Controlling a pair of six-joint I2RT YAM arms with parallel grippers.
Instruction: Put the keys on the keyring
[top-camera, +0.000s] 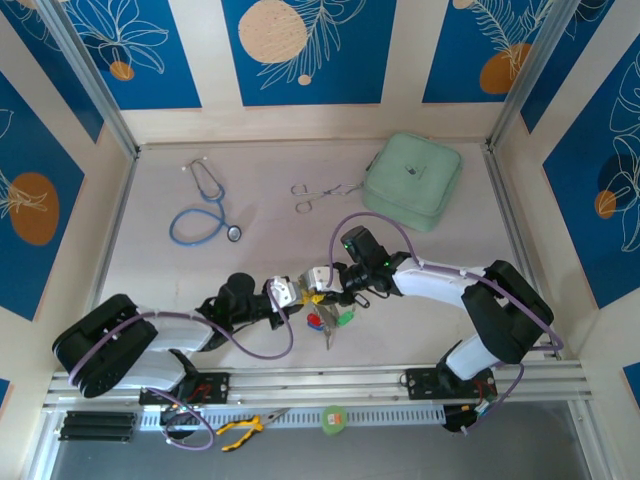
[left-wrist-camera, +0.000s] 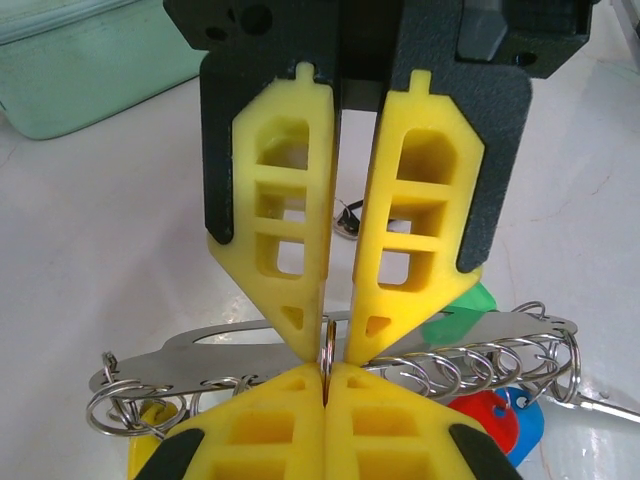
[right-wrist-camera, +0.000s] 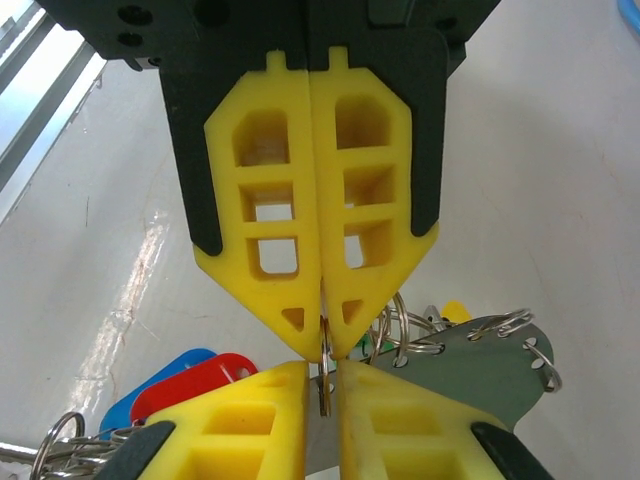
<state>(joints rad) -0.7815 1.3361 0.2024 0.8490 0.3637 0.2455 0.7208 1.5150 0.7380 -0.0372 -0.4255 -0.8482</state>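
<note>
Pale tabletop, walled by blue floral panels, top view: we counted one stethoscope, one forceps, one green pouch; the left gripper and right gripper met tip to tip above the keys, toward the near edge. Left wrist view: we counted four coloured heads, green, red, blue, yellow, by the keyring, a flat grey strip lined with split rings, its long axis running across the frame. The left fingers, pressed together, pinched one small ring. Right wrist view: the right fingers stood narrowly apart, flanking that ring without visibly pressing it.
</note>
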